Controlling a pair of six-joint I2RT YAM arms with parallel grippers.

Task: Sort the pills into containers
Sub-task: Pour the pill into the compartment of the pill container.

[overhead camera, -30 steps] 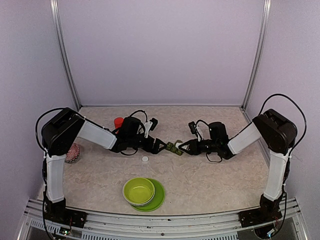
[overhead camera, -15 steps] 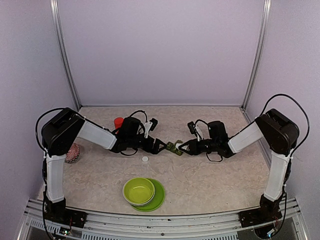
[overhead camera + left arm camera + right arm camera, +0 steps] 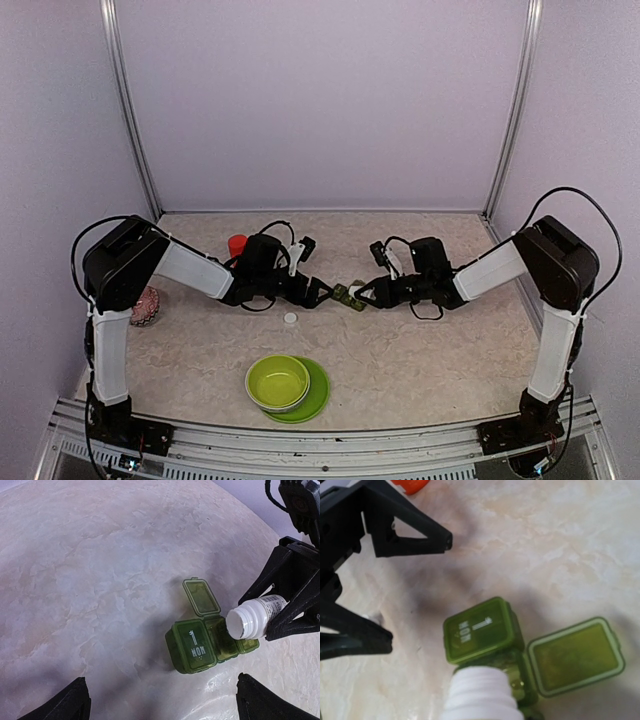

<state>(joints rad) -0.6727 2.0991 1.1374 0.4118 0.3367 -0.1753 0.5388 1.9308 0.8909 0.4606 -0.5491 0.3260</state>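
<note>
The containers (image 3: 197, 650) are a dark green strip box on the table; they also show in the top view (image 3: 345, 295) and the right wrist view (image 3: 479, 631). The "MON" lid is closed, and the middle compartment's lid (image 3: 201, 596) is flipped up. My right gripper (image 3: 255, 621) is shut on a white pill bottle (image 3: 252, 623), capless and tipped with its mouth over the open middle compartment. Its threaded neck (image 3: 480, 695) fills the bottom of the right wrist view. My left gripper (image 3: 320, 292) stands open just left of the box, touching nothing. No pills show.
A white cap (image 3: 290, 318) lies in front of the left gripper. An orange-red bottle (image 3: 237, 245) stands behind the left arm. A lime-green bowl (image 3: 278, 382) on its plate (image 3: 318, 392) sits near the front edge. A pink object (image 3: 147, 305) lies at far left.
My right gripper has edged left with the white bottle, bringing its mouth closer over the box. The left arm has stayed put.
</note>
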